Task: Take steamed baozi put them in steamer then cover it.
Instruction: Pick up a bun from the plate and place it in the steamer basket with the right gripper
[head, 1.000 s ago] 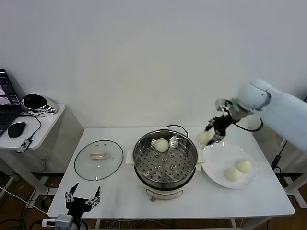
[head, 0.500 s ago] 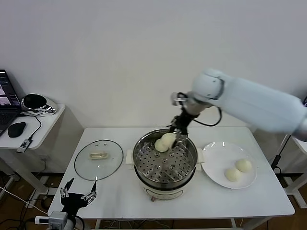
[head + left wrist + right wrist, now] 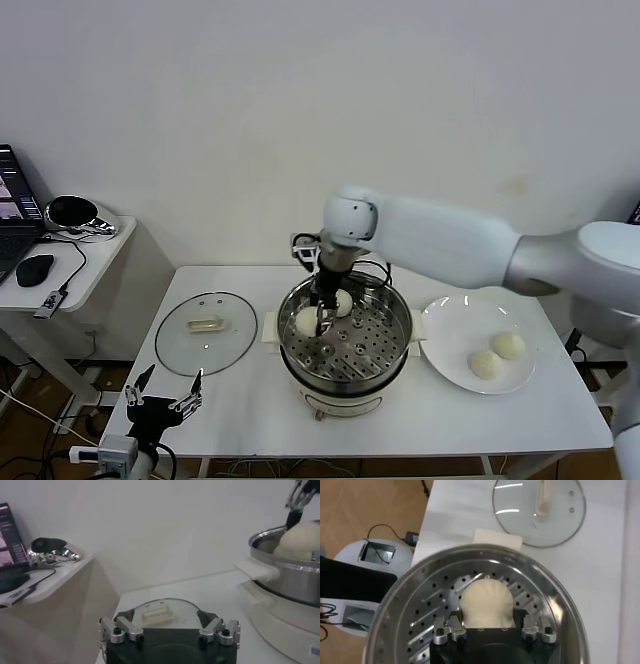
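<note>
The steamed baozi (image 3: 486,601) you are moving sits between the jaws of your right gripper (image 3: 320,318), closed partway around it and holding it low over the left side of the steamer's (image 3: 345,300) tray. A second ago that gripper was over by the plate (image 3: 455,345) with the bun just lifted; it has since swung across the pot, past the bun (image 3: 343,303) already lying at the back of the tray. So the carry is nearly over, and what looks due next is a release onto the tray. Two buns (image 3: 497,355) wait on the plate, so you seem about halfway through loading, and the glass lid (image 3: 206,331) lies flat on the table to the pot's left. Your left gripper (image 3: 163,409) is parked at the table's near left edge, jaws wide and empty. The right wrist view shows the grip squarely, the bun over the holes of the tray, which the head view also shows; the left wrist view gives a side look at the pot's rim (image 3: 280,560), with the bun rising above it.
</note>
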